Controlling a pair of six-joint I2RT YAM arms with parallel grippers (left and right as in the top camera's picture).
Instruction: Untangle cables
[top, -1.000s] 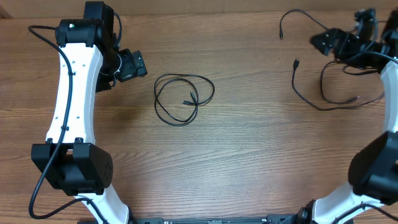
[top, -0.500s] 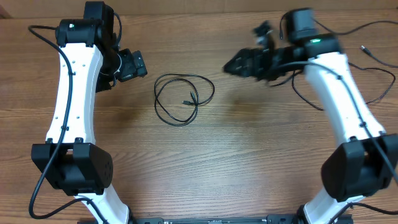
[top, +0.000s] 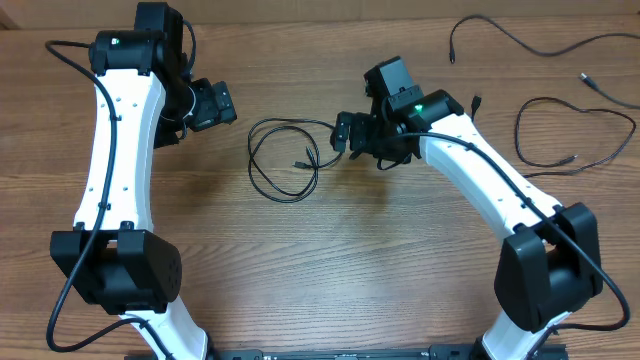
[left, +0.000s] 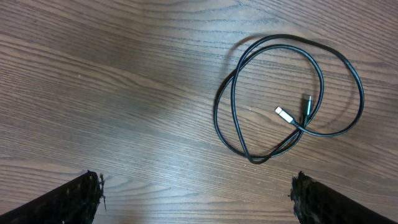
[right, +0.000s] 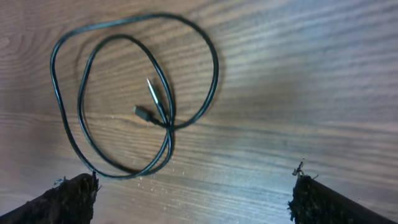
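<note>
One black cable (top: 300, 163) lies in a loose coil at the table's middle, both plug ends inside the loop. It shows in the left wrist view (left: 283, 113) and in the right wrist view (right: 168, 124). My left gripper (top: 215, 105) (left: 196, 182) is open and empty, left of the coil. My right gripper (top: 343, 133) (right: 194, 180) is open and empty, at the coil's right edge. Separate cables lie at the far right: a looped one (top: 575, 158) and a long one (top: 500, 30) near the back edge.
Another plug end with its cord (top: 590, 80) lies near the right edge. A small plug (top: 477, 100) shows just behind the right arm (top: 480, 170). The left arm (top: 115, 150) stands along the left side.
My right arm has swung from the far right back corner leftwards to the coil. The cables at the right lie apart from it, unmoved. The left arm and the coil have not moved.
</note>
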